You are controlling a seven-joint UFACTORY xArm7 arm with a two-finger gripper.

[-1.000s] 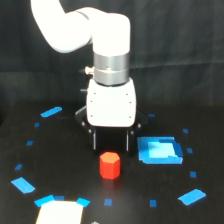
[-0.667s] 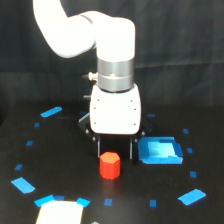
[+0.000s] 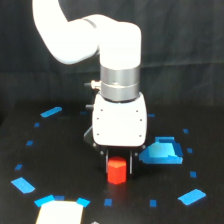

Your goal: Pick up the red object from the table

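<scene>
The red object (image 3: pixel 116 171), a small red-orange block, rests on the black table (image 3: pixel 65 155) near the front centre of the exterior view. My gripper (image 3: pixel 118 164) has come straight down over it. Its two dark fingers (image 3: pixel 105 161) stand at the block's left and right sides, with a gap still at the right one, so it is not yet shut on the block. The white gripper body ends above the block's top edge. The block's base still appears to touch the table.
A large blue patch (image 3: pixel 161 152) lies just to the exterior view's right of the gripper. Small blue tape marks (image 3: pixel 23 185) ring the area. A white sheet (image 3: pixel 59 212) sits at the front left edge. A black curtain hangs behind.
The gripper has dropped lower and moved slightly to the exterior view's right. Its fingers have drawn in from a wide spread, but the right one is still short of the block. The block has shifted a little rightward.
</scene>
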